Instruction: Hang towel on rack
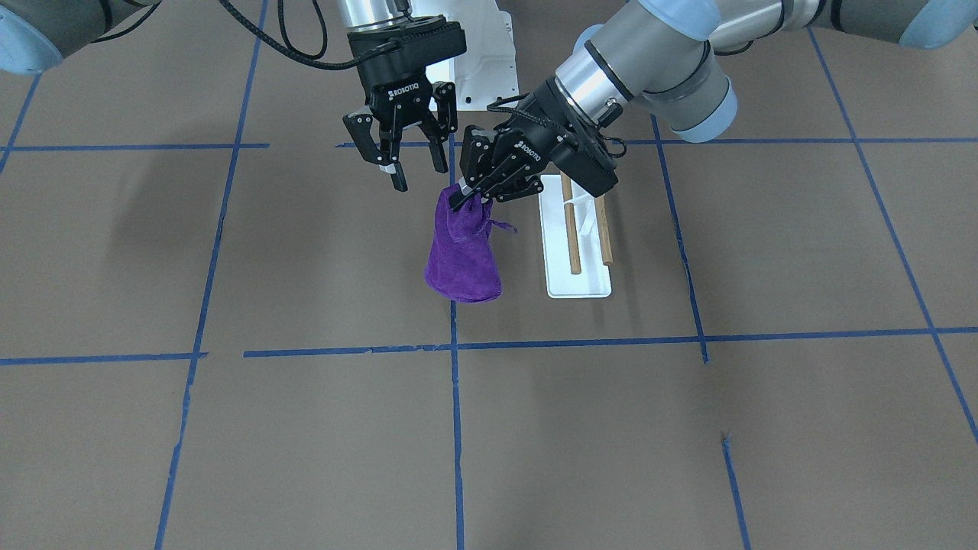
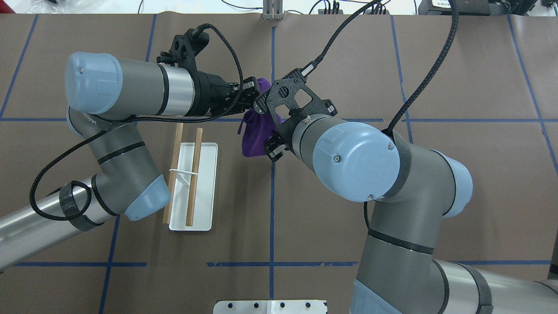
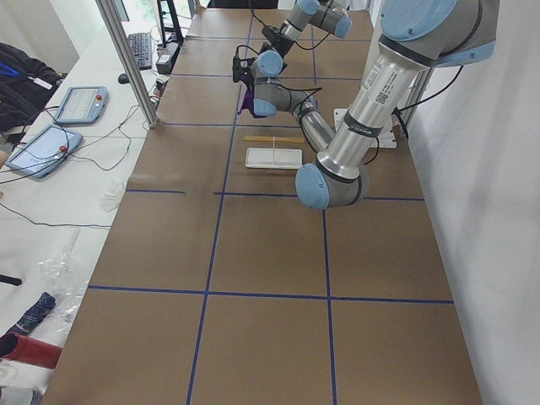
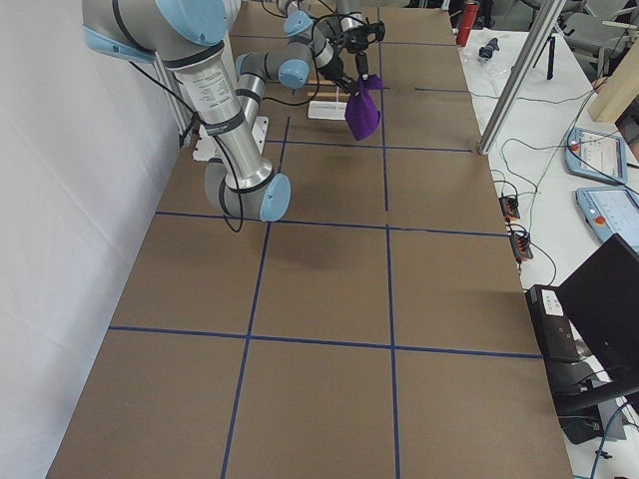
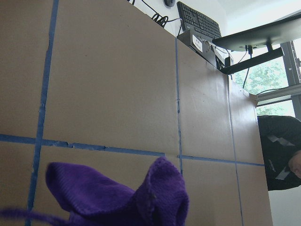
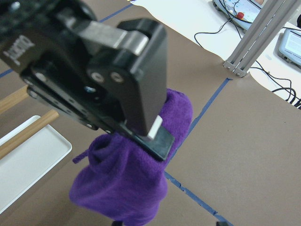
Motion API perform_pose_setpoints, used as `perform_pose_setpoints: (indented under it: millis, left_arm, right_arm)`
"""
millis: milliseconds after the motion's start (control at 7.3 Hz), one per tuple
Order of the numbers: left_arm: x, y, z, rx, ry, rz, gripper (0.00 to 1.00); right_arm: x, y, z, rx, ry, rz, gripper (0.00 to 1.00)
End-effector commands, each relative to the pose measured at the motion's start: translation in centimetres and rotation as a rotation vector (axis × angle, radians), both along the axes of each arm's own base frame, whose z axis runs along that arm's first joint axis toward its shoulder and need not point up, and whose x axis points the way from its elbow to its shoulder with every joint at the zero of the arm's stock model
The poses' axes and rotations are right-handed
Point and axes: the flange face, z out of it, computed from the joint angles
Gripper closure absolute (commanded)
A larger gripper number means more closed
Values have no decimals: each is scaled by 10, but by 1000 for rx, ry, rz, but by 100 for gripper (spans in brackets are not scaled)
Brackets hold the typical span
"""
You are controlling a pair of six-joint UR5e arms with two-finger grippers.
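Note:
A purple towel hangs bunched from my left gripper, which is shut on its top edge and holds it above the table. The right wrist view shows a left finger pinching the towel. The towel also shows in the overhead view and at the bottom of the left wrist view. The rack stands just beside the towel, on my left, with two wooden rods over a white base. My right gripper is open and empty, close beside the left gripper.
The white robot pedestal stands behind the grippers. The table is brown with blue tape lines. The two wrists are crowded together above the table's middle line.

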Motion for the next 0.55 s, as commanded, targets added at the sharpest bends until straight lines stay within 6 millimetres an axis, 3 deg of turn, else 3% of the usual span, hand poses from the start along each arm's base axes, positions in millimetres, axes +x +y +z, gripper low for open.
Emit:
perform_pose_setpoints:
  millis: [0, 137, 411]
  left_arm:
    - [-2, -1, 0, 2, 2, -3, 100]
    - [-6, -4, -1, 3, 3, -7, 100]
    - [-23, -6, -5, 13, 8, 32, 100]
  right_arm:
    - [22, 11, 10, -14, 49, -12, 0]
    - [39, 20, 6, -9, 82, -27, 0]
    - [93, 38, 35, 25, 140, -90, 0]
